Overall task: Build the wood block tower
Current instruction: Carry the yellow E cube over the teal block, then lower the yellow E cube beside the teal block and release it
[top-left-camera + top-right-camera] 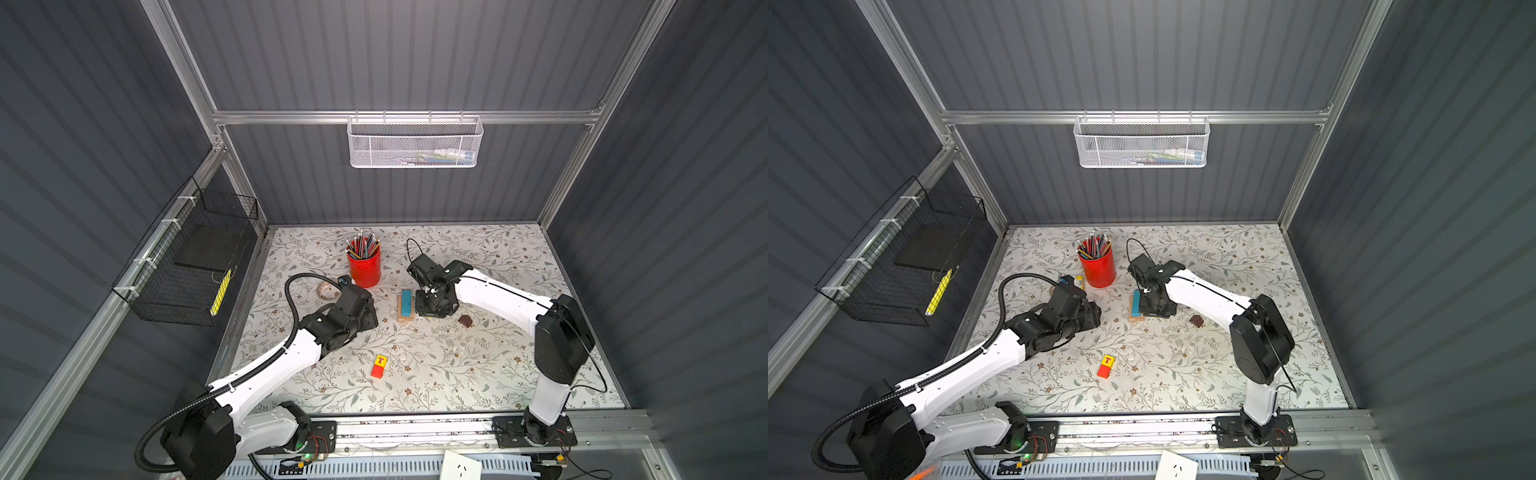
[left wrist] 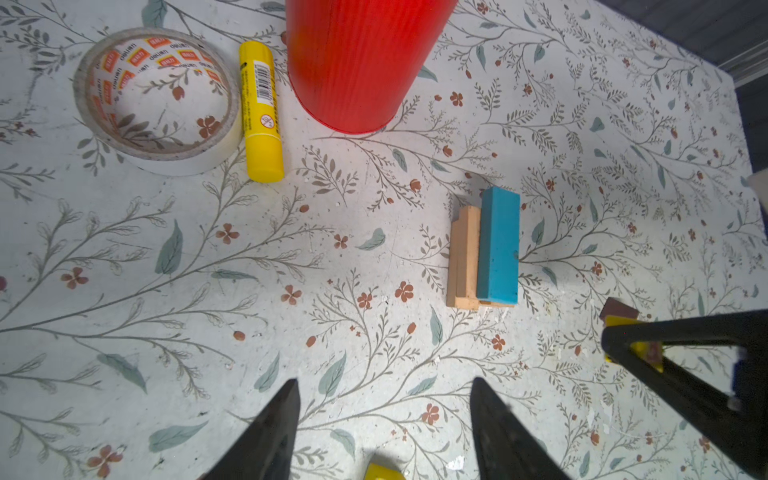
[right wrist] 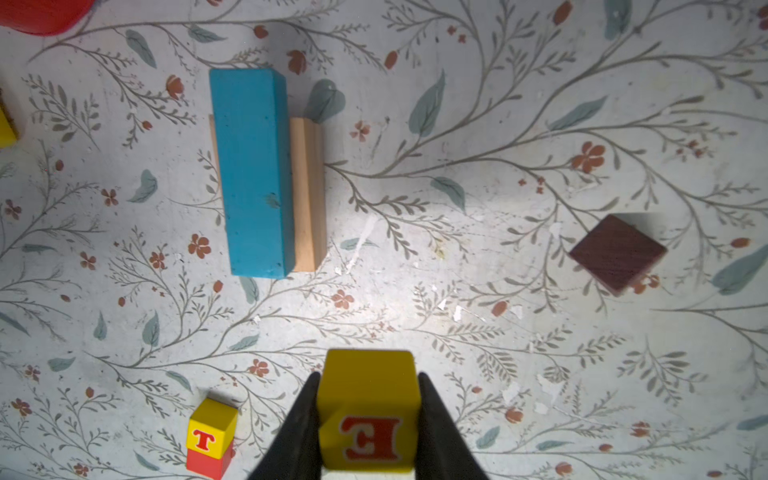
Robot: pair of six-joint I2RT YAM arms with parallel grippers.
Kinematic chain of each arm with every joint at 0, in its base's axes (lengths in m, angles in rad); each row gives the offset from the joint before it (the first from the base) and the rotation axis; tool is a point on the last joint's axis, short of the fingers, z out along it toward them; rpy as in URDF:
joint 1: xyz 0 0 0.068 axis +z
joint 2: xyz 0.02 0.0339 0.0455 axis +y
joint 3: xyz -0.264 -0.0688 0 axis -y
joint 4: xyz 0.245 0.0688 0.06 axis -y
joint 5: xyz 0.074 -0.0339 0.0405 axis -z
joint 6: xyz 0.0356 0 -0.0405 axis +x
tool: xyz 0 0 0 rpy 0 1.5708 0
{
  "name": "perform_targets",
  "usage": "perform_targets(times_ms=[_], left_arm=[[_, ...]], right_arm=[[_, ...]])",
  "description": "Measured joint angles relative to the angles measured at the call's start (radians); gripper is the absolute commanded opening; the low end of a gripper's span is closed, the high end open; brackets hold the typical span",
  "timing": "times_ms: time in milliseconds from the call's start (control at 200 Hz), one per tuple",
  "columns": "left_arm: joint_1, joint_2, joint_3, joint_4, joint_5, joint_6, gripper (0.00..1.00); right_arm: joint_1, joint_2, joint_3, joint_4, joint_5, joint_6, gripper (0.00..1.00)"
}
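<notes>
The right claw (image 3: 369,378) is clenching a yellow cube with a red E (image 3: 368,415), one finger pressing on each side of it; whether the cube is touching the surface (image 3: 436,257) I cannot tell. Beyond it a blue plank (image 3: 253,174) is lying flat on top of tan planks (image 3: 307,195) — the low start of the tower; the tan ones are showing along both long sides of the blue one, and how many are lying underneath I cannot tell. In both top views this stack is sitting near the middle of the surface, with the right claw pointing down just beside it on the right. A brown roof-shaped block (image 3: 618,251) is resting alone, well apart from the stack on that same side. Toward the front edge, a yellow cube with a red T (image 1: 380,360) is touching a red cube (image 1: 377,371); whether it is sitting on it or beside it I cannot tell.

The left claw (image 2: 385,382) is hanging released — its two fingers are standing wide apart with nothing between them; it is pointing toward the stack from the left. Behind, a red cup (image 2: 357,62) is holding pencils (image 1: 363,245); a glue stick (image 2: 259,112) is lying just beside it, and a roll of tape (image 2: 158,99) is touching the glue stick.
</notes>
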Motion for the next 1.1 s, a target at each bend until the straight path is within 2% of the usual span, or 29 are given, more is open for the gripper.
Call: perform_targets(times_ms=[145,395,1101], left_arm=[[0.044,-0.022,-0.014,0.0,0.021,0.004,0.65],[0.051,-0.035,-0.016,-0.003,0.033,0.008,0.65],[0.058,-0.035,-0.021,-0.004,0.024,0.006,0.65]], right_arm=[[0.014,0.087,0.116,-0.023,0.01,0.02,0.27],[0.026,0.211,0.258,-0.045,0.029,0.038,0.28],[0.03,0.343,0.389,-0.095,0.049,0.037,0.31]])
